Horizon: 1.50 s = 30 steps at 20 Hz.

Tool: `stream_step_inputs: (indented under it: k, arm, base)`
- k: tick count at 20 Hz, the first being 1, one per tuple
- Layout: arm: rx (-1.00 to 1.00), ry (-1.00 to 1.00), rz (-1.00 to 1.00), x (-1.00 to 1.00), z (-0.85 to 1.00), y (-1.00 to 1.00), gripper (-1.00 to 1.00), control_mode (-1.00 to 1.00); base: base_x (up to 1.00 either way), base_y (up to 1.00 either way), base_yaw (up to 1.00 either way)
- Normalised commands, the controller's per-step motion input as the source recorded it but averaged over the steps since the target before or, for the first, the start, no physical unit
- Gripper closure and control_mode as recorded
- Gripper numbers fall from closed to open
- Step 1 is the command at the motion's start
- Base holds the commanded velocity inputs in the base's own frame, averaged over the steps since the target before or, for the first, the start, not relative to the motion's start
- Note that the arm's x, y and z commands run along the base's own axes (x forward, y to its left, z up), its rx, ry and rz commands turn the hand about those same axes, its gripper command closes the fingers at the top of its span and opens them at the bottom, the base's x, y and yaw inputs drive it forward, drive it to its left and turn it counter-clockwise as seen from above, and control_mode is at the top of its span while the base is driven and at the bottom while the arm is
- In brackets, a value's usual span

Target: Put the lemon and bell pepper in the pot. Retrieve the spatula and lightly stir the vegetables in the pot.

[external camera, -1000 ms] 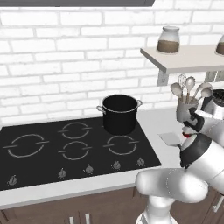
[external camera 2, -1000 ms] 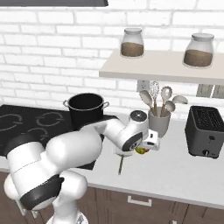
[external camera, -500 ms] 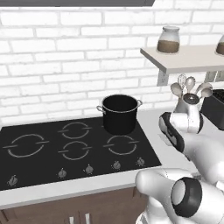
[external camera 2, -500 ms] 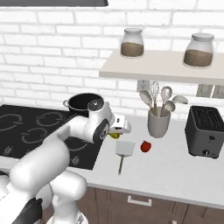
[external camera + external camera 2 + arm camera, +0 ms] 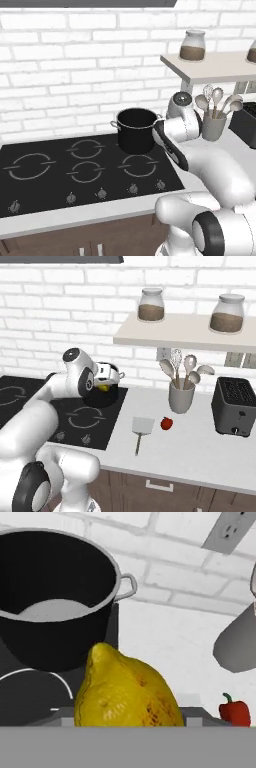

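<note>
Since the earlier frames, the lemon [image 5: 125, 689] is being carried leftward from above the worktop [image 5: 200, 448] to a spot beside the pot [image 5: 136, 130], with the arm swung across toward the hob [image 5: 75, 170]. The lemon is being held with the jaws clamped on it, and in the hand view it is being shown just in front of and right of the pot's black wall, outside the rim. The gripper [image 5: 106, 387] is being kept close over the pot in the right base view. The bell pepper [image 5: 166, 423] is lying on the worktop just beside the spatula [image 5: 141, 429], near the grey utensil cup [image 5: 181, 396], well apart from the pot.
</note>
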Motion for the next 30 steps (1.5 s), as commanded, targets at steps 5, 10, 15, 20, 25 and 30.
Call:
stream_step_inputs:
  k: [5, 10, 15, 20, 25, 30]
  arm:
    - [0.00, -0.02, 0.01, 0.98, 0.55, 0.80, 1.00, -1.00]
    - [0.02, 0.03, 0.00, 0.95, 0.00, 0.26, 1.00, -1.00]
    - [0.08, 0.10, 0.00, 0.87, -0.34, 0.00, 1.00, -1.00]
    - [0.02, 0.08, 0.00, 0.61, -0.68, 0.01, 1.00, -1.00]
    - [0.00, 0.02, 0.00, 0.22, -0.65, 0.05, 1.00, -1.00]
    - [0.00, 0.00, 0.00, 0.36, -0.35, 0.07, 1.00, -1.00]
  base:
    - [0.00, 0.00, 0.00]
    - [0.00, 0.00, 0.00]
    - [0.00, 0.00, 0.00]
    - [0.00, 0.00, 0.00]
    - [0.00, 0.00, 0.00]
    - [0.00, 0.00, 0.00]
